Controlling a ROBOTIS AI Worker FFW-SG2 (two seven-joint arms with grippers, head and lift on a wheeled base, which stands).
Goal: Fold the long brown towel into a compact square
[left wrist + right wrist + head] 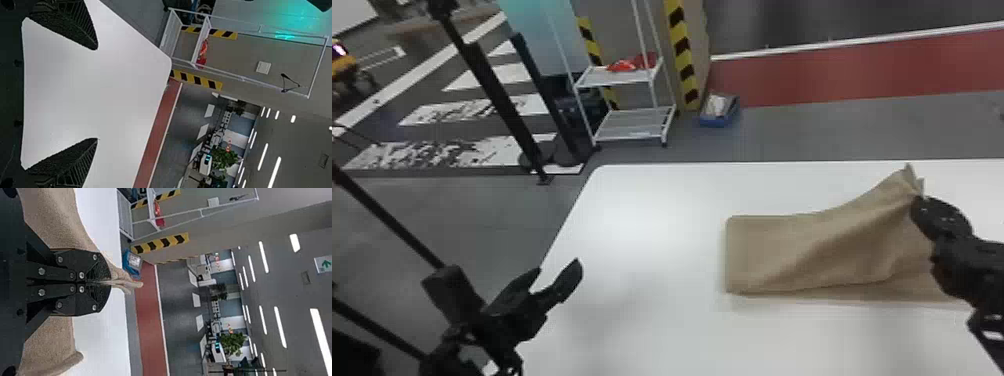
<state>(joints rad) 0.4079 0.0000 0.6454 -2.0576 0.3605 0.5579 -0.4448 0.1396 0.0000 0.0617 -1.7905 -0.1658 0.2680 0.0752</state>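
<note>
Well, past towel [782, 250] and table [632, 225] stands a rack [632, 131].

The raised towel [862, 245] blocks the right, leaving the left passable

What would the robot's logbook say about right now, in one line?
right gripper: shut on brown towel, part lifted | rest of towel: on white table | left gripper: open, empty, left of towel

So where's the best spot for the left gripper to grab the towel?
Probably the left end of the towel, and the left gripper should come in low from the left, one finger under the edge: that end lies flat and free, while the right gripper holds cloth raised farther right.
</note>
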